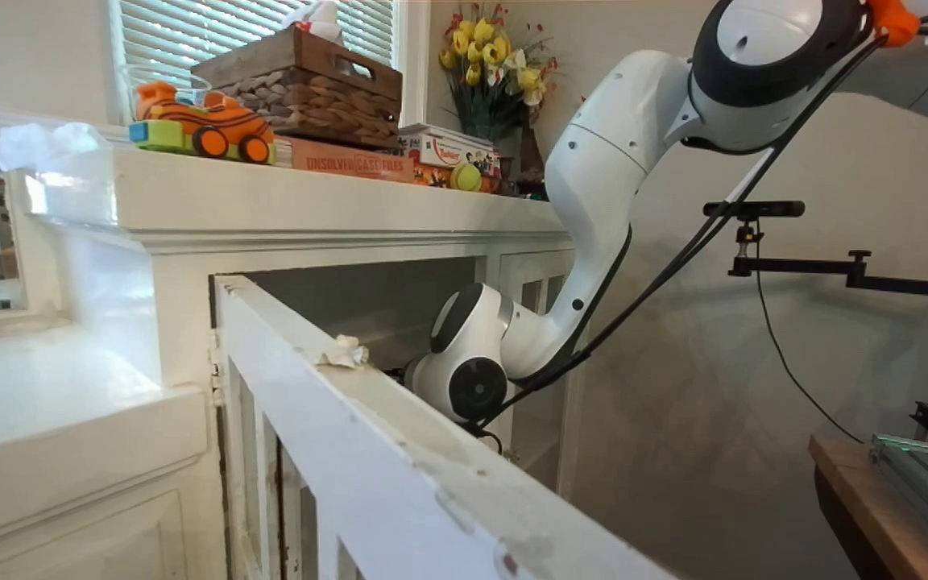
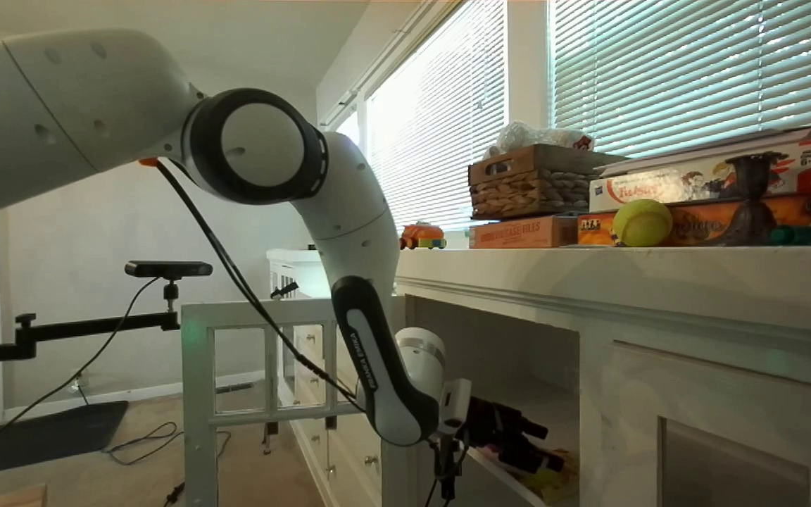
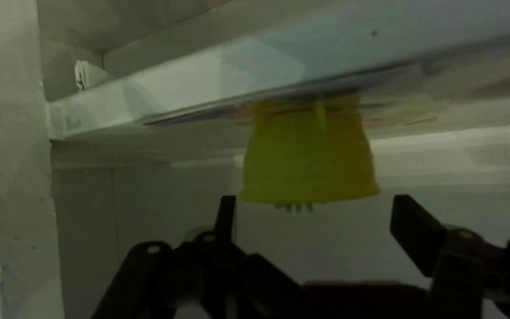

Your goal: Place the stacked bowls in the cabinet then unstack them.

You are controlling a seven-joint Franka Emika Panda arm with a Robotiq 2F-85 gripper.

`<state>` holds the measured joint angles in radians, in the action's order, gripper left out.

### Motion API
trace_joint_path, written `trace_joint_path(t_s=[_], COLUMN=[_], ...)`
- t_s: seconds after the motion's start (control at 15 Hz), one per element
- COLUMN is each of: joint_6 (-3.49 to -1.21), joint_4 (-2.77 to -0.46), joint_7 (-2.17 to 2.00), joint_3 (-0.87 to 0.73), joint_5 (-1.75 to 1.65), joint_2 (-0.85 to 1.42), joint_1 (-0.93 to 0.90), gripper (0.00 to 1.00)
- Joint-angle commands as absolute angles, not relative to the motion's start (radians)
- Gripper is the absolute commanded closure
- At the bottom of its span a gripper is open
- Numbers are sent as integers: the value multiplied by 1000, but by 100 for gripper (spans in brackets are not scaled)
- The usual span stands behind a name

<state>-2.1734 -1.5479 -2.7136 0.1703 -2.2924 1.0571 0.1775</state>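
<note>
Gripper (image 3: 314, 201), jaws parted, is hovering low in the wrist frame while the yellow bowl (image 3: 308, 157) (probably light, springy plastic; stacking unclear) is sitting mid-frame inside the cabinet (image 1: 335, 211), likely needing gentle squeezing across its rim.

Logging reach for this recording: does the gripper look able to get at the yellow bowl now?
Probably yes: the cabinet door stands open, the gripper is open, and in the wrist view the yellow bowl lines up with its gap, with nothing visible between. Depth is hard to judge.

Yellow bowl (image 3: 308, 157) upright; inside open cabinet (image 1: 335, 208)
</note>
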Motion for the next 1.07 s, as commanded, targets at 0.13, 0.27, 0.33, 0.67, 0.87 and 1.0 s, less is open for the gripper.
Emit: trace_joint_path(t_s=[0.13,0.27,0.33,0.67,0.87,1.0], joint_6=[-2199,-2193,-2192,-2226,-2270,-2314], joint_4=[-1488,-1506,-1519,-1597,-1655,-1700], joint_7=[-2735,-2747,-2747,-2679,-2608,-2557], joint_3=[137,136,138,135,131,128], joint_5=[-2249,-2249,-2250,-2190,-2128,-2092], joint_2=[1089,1066,1050,961,896,848], joint_1=[145,140,141,136,138,144], gripper=[0,0,0,0,0,0])
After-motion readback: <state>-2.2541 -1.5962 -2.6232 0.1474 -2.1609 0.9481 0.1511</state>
